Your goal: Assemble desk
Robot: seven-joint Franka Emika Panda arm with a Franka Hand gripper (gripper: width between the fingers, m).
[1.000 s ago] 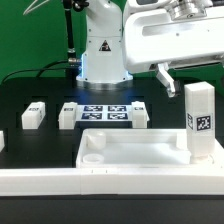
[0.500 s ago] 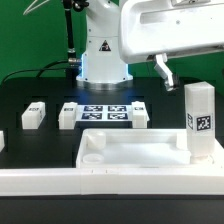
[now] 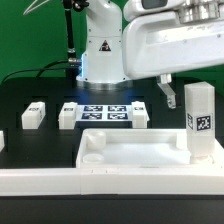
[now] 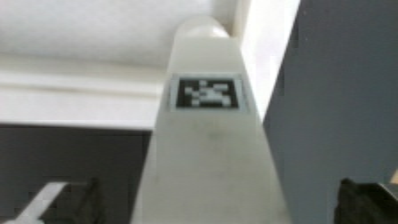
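The desk panel (image 3: 140,150) is a large flat white tray with a raised rim, and a round socket (image 3: 92,157) shows at its corner on the exterior view's left. One white square leg (image 3: 199,120) stands upright on the panel's corner on the exterior view's right, its tag facing the camera. In the wrist view that leg (image 4: 214,120) runs up between my fingers. My gripper (image 4: 214,208) is open, with a dark gap on each side of the leg. One finger (image 3: 166,92) hangs beside the leg's top; the other is out of frame.
Three loose white legs (image 3: 34,115) (image 3: 68,114) (image 3: 139,113) lie on the black table around the marker board (image 3: 104,110). Another white part (image 3: 2,141) pokes in at the exterior view's left edge. A low white border rail (image 3: 100,183) runs along the front. The arm's base (image 3: 100,50) stands behind.
The gripper rose slightly, then came down, so its visible finger now hangs lower beside the upright leg's top. The leg and panel have not moved.
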